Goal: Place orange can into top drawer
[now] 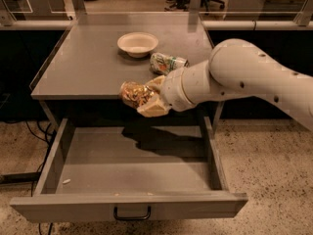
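Observation:
The orange can [134, 94], dented, brownish-orange and gold, is held sideways in my gripper [146, 98] at the front edge of the grey table [88, 62], above the back of the open drawer. The gripper's cream fingers [153, 106] are shut on the can. The top drawer [127, 207] is pulled out wide below, grey metal with a dark pull handle [132, 214] on its front panel. Its floor shows only small specks.
A white bowl [138, 44] sits at the back middle of the table. A white and green can [167, 62] lies on its side just behind my wrist. Speckled floor lies around the drawer; cables run at the left.

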Controlling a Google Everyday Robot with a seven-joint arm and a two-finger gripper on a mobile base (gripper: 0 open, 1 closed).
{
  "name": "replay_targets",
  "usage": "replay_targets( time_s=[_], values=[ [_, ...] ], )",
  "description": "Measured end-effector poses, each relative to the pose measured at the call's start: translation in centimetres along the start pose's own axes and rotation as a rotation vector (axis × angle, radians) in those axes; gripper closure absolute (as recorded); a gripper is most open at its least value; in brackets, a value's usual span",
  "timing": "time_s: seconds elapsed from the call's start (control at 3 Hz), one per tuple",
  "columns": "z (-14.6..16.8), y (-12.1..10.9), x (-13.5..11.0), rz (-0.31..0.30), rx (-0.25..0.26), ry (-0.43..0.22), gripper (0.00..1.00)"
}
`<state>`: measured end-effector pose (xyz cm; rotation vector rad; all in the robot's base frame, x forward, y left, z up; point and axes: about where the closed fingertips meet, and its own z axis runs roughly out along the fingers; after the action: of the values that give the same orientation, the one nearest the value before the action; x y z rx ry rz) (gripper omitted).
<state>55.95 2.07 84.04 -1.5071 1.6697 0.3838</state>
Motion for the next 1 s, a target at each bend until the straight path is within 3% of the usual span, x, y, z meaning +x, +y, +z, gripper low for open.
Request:
replay_targets(
  time_s=[0.33,1.0],
  values=[
    [1.3,4.1,3.3,0.046,-0.041,0.008,1.00],
    [7.7,7.7,9.5,0.093,-0.098,0.040,1.00]
  ],
)
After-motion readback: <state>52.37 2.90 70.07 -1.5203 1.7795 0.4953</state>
